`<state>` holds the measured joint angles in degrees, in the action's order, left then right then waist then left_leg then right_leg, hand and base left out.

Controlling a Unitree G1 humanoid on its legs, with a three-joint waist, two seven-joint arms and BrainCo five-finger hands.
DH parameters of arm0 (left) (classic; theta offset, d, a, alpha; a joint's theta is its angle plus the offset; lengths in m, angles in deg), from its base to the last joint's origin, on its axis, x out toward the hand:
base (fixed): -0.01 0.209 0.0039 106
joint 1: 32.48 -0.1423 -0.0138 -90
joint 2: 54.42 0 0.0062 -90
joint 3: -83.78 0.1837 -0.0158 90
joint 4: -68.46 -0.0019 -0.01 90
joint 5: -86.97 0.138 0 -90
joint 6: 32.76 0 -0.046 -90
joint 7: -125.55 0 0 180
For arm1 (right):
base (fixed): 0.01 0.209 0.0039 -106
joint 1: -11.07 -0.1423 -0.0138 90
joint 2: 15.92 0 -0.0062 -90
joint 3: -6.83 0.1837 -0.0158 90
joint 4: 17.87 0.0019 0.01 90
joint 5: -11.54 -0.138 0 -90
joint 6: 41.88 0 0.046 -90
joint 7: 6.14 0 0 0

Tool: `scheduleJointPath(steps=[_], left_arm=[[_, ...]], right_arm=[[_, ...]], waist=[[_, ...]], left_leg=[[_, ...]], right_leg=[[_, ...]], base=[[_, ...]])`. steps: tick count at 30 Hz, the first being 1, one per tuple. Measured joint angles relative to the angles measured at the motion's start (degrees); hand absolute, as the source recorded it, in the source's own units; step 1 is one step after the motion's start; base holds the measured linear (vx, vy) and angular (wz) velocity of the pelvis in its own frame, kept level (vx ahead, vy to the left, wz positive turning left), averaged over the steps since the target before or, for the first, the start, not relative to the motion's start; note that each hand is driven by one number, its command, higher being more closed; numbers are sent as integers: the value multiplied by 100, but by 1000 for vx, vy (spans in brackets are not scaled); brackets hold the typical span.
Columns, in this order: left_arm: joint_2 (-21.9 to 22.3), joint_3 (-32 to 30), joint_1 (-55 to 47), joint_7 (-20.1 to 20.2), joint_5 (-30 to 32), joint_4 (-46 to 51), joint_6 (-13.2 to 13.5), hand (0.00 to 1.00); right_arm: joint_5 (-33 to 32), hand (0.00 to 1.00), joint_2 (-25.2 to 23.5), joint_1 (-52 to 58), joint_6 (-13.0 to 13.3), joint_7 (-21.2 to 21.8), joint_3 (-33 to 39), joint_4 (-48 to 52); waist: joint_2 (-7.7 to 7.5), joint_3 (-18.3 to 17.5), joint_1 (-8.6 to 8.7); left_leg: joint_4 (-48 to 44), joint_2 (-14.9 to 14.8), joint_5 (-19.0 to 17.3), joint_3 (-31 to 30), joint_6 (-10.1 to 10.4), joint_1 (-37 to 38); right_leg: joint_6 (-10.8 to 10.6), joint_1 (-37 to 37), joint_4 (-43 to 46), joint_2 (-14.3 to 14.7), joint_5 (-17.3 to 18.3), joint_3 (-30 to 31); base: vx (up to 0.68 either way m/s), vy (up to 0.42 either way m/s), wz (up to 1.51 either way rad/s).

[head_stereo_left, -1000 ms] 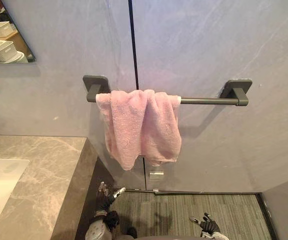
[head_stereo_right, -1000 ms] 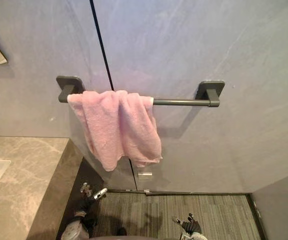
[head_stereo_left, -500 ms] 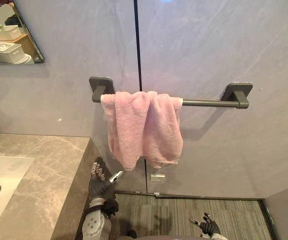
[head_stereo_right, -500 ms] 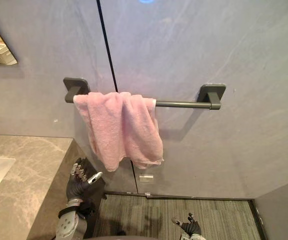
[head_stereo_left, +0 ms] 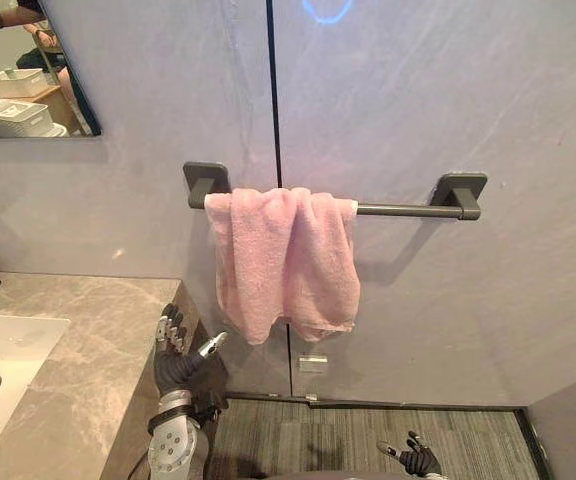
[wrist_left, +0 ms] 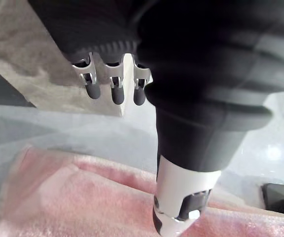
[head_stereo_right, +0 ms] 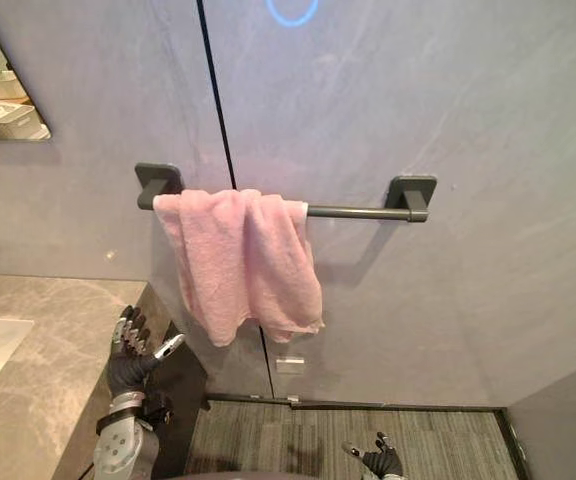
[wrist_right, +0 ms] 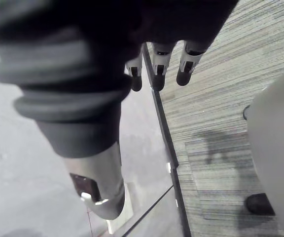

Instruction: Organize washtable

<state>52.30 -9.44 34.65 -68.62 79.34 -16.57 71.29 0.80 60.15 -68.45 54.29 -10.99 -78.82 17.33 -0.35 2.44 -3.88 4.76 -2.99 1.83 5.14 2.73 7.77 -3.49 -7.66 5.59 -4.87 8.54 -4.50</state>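
The pink terry towel hangs bunched on the left part of the dark grey metal wall bar; right part bare. The left hand, fingers straight & empty, is below the towel's lower edge, apart from it, by the grey marble counter. The right hand, relaxed & empty, is low over the striped carpet.

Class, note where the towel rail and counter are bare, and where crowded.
The rail is bare from the pink towel to its right bracket. The counter is bare between the sink and its right edge. Crowded: the rail's left half, under the towel.
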Motion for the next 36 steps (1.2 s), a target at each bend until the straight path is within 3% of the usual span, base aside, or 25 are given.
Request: scheduleJointPath(steps=[15,21,25,31,36], left_arm=[[-220,-615,392,-94,0,-228,-2,0],[-462,-648,401,-86,174,-363,1,0],[-593,-648,550,-85,186,-525,19,0],[-824,-648,890,-80,231,-886,24,0],[-897,-642,948,-72,299,-960,31,0]], right_arm=[[11,0,77,-125,-41,99,27,-184],[15,0,153,-252,-51,145,45,-312],[18,0,186,-264,-61,183,170,-346],[72,0,195,-292,-126,246,190,-354],[120,0,206,-410,-149,251,191,-463]], waist=[[61,-32,20],[91,-29,150],[140,-34,144],[109,-15,180],[108,-14,310]], left_leg=[[54,-3,-41,114,51,-8],[58,3,-45,154,50,-31],[58,3,-45,232,46,-132],[59,21,-52,281,39,-154],[59,30,-67,284,37,-179]], right_leg=[[49,6,-190,101,-92,145],[44,23,-295,107,-162,211],[36,157,-334,112,-237,317],[27,194,-390,102,-284,392],[14,195,-474,97,-323,422]], base=[[0,-14,-5],[-21,-4,-3],[-41,4,-14],[-11,2,-5],[-1,-4,-2]])
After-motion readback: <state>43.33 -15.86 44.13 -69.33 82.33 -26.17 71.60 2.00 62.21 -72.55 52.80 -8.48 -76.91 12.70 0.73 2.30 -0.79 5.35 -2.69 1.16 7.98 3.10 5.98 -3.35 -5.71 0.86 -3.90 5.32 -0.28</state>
